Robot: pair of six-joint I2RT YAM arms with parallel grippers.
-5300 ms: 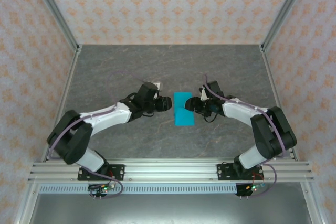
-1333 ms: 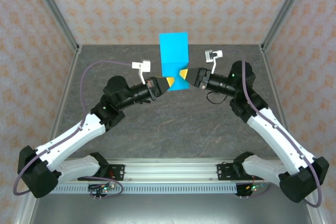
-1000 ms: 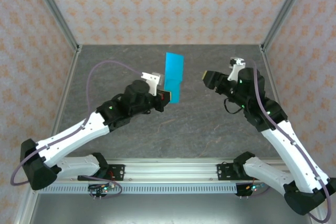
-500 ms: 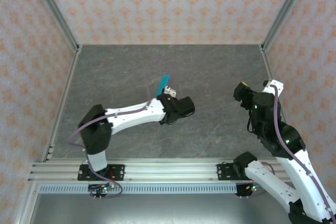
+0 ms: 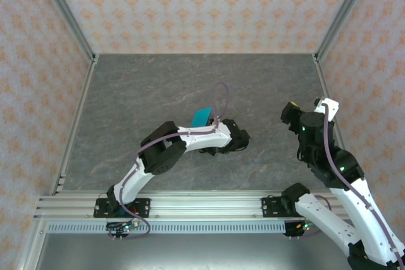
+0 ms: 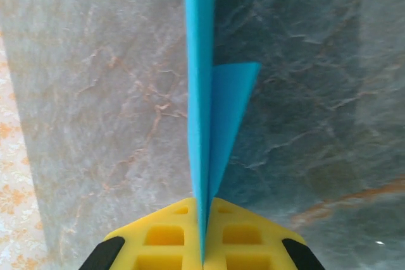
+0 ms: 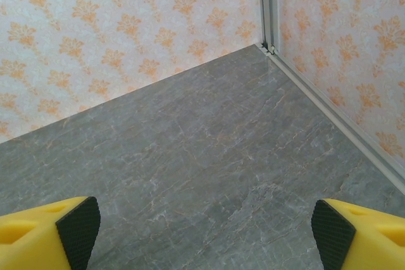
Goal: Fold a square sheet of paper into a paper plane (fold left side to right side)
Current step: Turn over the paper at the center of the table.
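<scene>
Your left claw [image 6: 202,245] is pressed fully closed on the folded sheet of paper [image 6: 200,93], its yellow plastic fingers [image 6: 164,238] moulded with square lattice pockets; the paper is thin, matte, plain cyan-blue, seen edge-on as a narrow strip with a pointed triangular flap to one side; from above it stands over the middle of the bench [image 5: 126,93], just beside the left forearm; the bench is grey with a marbled, veined stone look; your right claw [image 7: 202,232] gapes wide and holds nothing, its black rubber pads [image 7: 79,229] facing inward; the walls [image 7: 126,17] carry a pale paper with repeating orange floral motifs.
</scene>
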